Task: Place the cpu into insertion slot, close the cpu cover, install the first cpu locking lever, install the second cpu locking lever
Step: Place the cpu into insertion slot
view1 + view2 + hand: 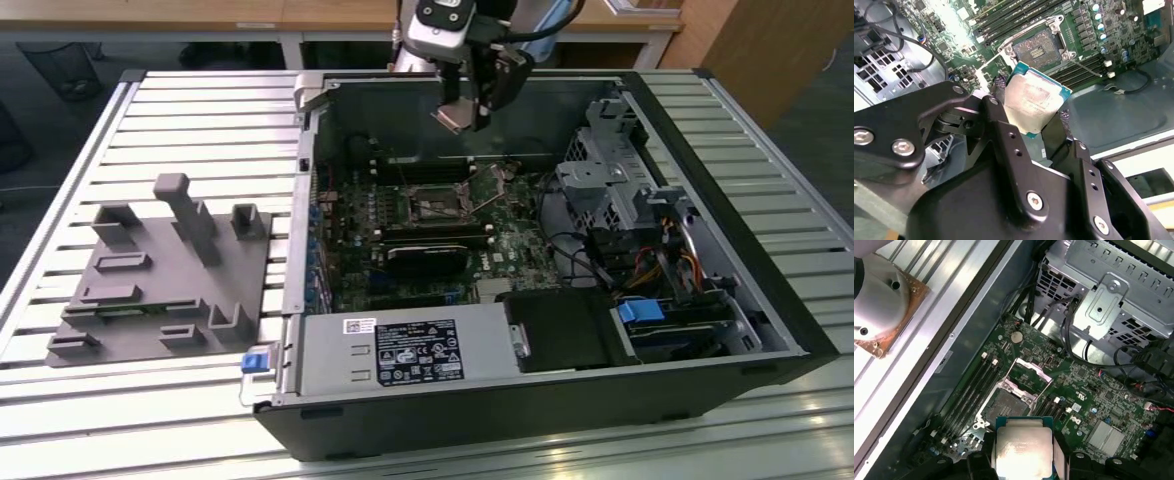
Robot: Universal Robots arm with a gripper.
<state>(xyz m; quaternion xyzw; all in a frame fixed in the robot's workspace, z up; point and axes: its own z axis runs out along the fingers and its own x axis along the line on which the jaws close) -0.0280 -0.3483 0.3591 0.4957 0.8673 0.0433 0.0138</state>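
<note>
The pincer (1029,117) is clamping the chip (1038,95) well above the socket (1036,49); landing askew, it could be scraping and damaging that socket

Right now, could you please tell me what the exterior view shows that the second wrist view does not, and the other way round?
Exterior view: the whole open computer case on the slatted table, with a grey fixture block on the exterior view's left of it. Second wrist view: the grip up close, the gripper shut on the cpu, its fingers pinching two opposite edges. Shared: the insertion slot on the green motherboard, empty, the cpu not yet in it.
</note>
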